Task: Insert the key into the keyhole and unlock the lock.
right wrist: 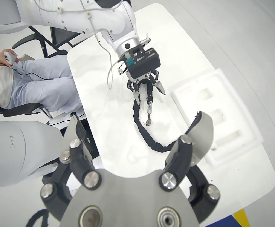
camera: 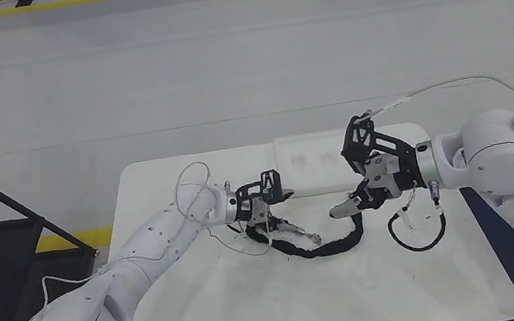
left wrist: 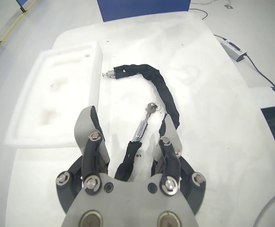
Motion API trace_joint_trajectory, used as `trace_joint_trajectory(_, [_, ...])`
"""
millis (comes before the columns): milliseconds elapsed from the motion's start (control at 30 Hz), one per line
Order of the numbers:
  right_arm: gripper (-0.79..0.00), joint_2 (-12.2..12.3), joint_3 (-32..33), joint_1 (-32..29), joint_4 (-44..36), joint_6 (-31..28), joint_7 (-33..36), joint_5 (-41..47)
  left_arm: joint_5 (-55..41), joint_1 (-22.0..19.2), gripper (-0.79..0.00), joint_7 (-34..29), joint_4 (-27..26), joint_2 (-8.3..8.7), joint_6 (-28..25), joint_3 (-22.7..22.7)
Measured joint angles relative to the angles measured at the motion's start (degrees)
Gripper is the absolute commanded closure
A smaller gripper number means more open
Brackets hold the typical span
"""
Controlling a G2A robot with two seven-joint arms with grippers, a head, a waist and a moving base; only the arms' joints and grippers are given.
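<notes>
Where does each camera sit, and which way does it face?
Top view: above the arms, looking down at the table; both arms, left gripper and right gripper show.
Left wrist view: on the left wrist, facing past its open fingers at the chain lock and inserted key.
Right wrist view: on the right wrist, facing the left gripper between its own open fingers.
Shared: both wrist views show chain lock, key, foam tray.

The white tabletop [camera: 261, 312] in front of me has rounded corners. A white foam tray [left wrist: 97, 71] with shallow recesses lies flat at its far edge. Beside the tray, a chain [left wrist: 163, 86] in a black sleeve curves across the tabletop. Its metal pin end lies just beside the tray wall. A key [left wrist: 150, 107] sticks out of the silver cylinder [left wrist: 140, 131] at the other end.
</notes>
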Motion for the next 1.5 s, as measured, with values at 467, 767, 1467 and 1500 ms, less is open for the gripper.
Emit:
trace_joint_trajectory(467, [-0.785,-2.11,-0.75,6.93,14.08,-17.28,-6.43,7.14,-0.31,-9.76,-0.785,9.30,-7.21,7.59,-5.63,-6.76])
trace_joint_trajectory(767, [-0.785,-3.55,-3.38,13.99,20.89,-23.02,-7.43,8.76,-10.63,-17.44,-0.785,5.56,-9.93,12.60,-5.63,-3.31])
trace_joint_trajectory(1467, [-0.785,-5.08,-9.03,21.90,28.34,-27.87,-12.30,4.42,-27.52,-23.99,-0.784,-1.68,-8.46,13.08,-5.63,3.70])
trace_joint_trajectory(1500, [-0.785,-5.08,-9.03,21.90,28.34,-27.87,-12.30,4.42,-27.52,-23.99,-0.784,-1.68,-8.46,13.08,-5.63,3.70])
